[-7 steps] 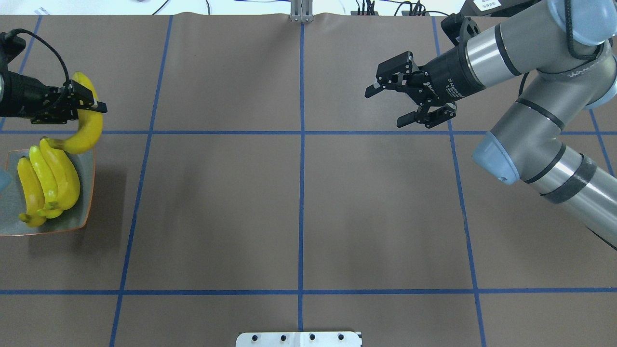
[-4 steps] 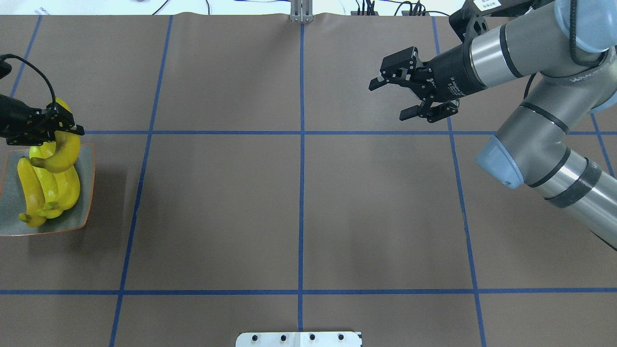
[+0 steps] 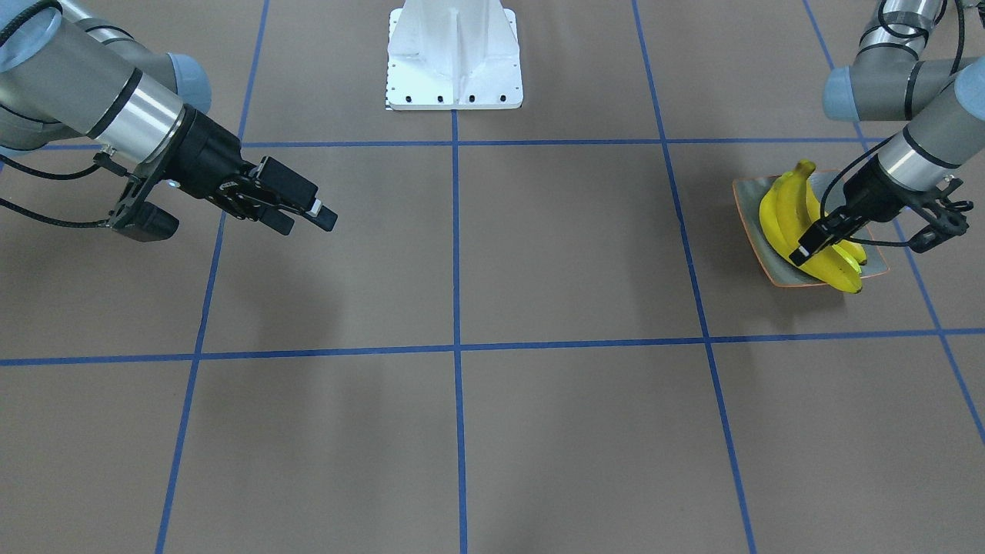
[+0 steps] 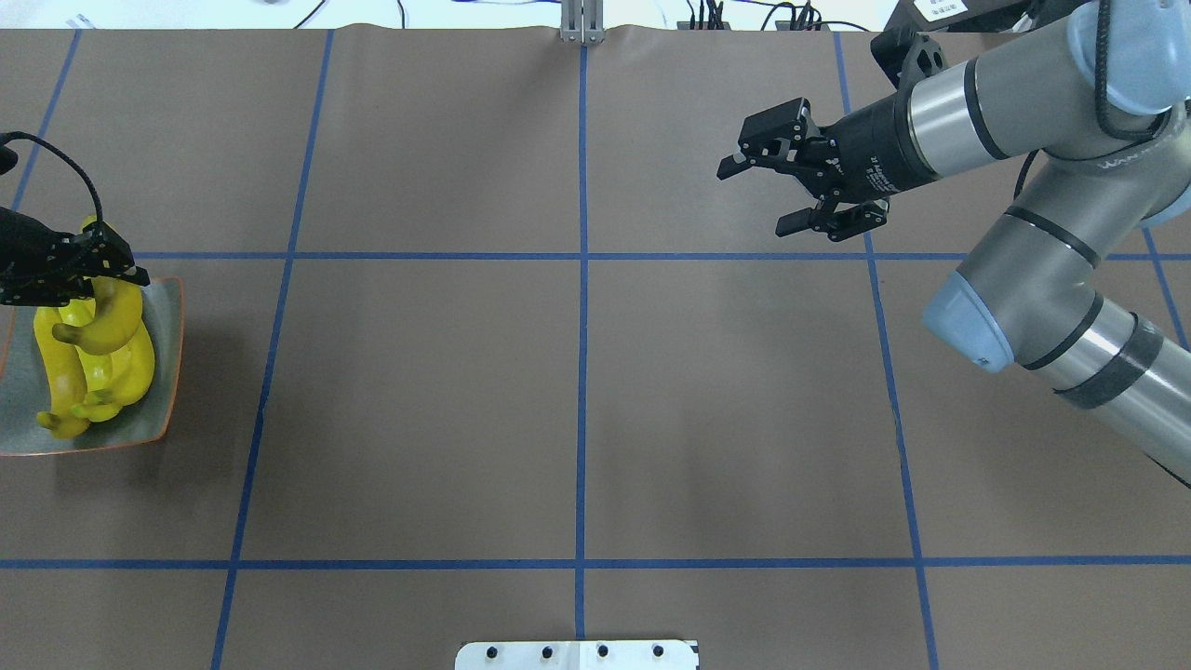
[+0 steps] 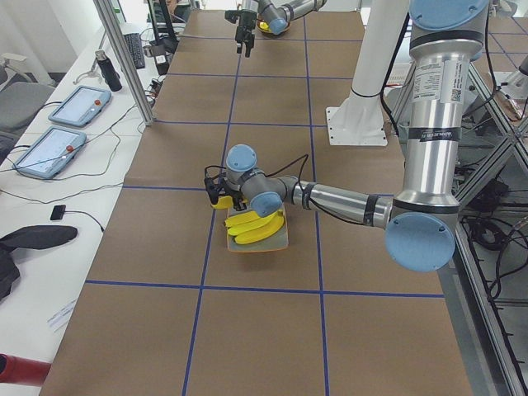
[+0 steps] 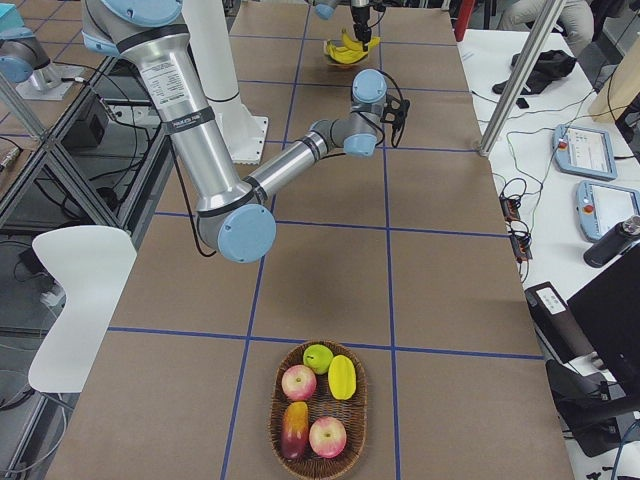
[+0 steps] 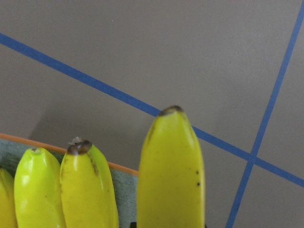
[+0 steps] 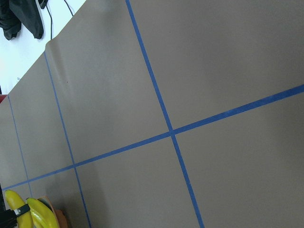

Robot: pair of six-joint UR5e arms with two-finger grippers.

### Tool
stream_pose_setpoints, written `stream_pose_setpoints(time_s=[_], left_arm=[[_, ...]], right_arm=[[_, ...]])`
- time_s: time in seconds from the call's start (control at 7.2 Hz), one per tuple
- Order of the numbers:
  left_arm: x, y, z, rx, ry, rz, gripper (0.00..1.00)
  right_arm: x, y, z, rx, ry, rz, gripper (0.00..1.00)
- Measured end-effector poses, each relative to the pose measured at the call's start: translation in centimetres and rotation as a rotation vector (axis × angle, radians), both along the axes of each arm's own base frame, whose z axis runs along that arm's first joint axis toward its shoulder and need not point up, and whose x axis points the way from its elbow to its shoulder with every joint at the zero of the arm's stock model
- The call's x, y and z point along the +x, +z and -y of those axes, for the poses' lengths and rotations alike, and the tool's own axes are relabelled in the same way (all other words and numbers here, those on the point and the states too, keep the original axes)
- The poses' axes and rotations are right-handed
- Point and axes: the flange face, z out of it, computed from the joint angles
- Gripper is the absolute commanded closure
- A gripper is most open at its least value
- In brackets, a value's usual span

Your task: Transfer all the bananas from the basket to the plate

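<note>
My left gripper point(image 4: 104, 272) is shut on one banana point(image 4: 107, 326) and holds it across the pile of bananas point(image 4: 130, 372) lying in the grey-green plate point(image 4: 153, 419) at the table's left edge. From across the table, the same gripper point(image 3: 805, 252) sits low over the plate point(image 3: 772, 268). The left wrist view shows the held banana point(image 7: 171, 171) beside other bananas' tips point(image 7: 90, 185). My right gripper point(image 4: 758, 197) hangs open and empty over the far right of the table. The basket point(image 6: 275, 420) shows only in the exterior right view, far from both grippers.
The basket holds apples point(image 6: 298, 381) and a yellow fruit point(image 6: 342, 377). The white robot base point(image 3: 454, 54) stands at the table's middle edge. Blue tape lines cross the brown table cover. Tablets and cables lie on a side bench point(image 5: 66, 124).
My left gripper has carried its banana left and down, from beyond the plate's far edge to over the pile. The right gripper has barely moved, still open.
</note>
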Motion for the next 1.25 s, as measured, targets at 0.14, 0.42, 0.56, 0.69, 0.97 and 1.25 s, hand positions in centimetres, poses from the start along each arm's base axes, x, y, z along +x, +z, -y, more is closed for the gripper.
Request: stream_pose_setpoints(time_s=[0.14,0.42,0.56,0.69,0.97,1.25], left_arm=[[0.7,0.0,-0.3,-0.001,0.015,0.0,1.0],[1.7,0.3,-0.8,-0.006,0.035,0.005,1.0],[2.0,0.6,-0.9,-0.009,0.041,0.008,1.0],[2.1,0.8,-1.0,-0.012,0.044,0.01,1.0],[2.3,1.2,-1.1,-0.02,0.049,0.015,0.85],[2.4,1.5,-1.3,-0.023,0.054,0.017,0.39]], right_arm=[[0.0,0.1,0.0,-0.002,0.0,-0.001,0.0],[0.0,0.3,0.0,-0.004,0.0,-0.003,0.0],[0.0,0.3,-0.1,-0.004,0.0,-0.003,0.0],[0.0,0.3,-0.1,-0.004,0.0,-0.004,0.0],[0.0,0.3,-0.1,-0.004,0.0,-0.003,0.0],[0.1,0.1,-0.2,-0.002,-0.001,0.0,0.0]])
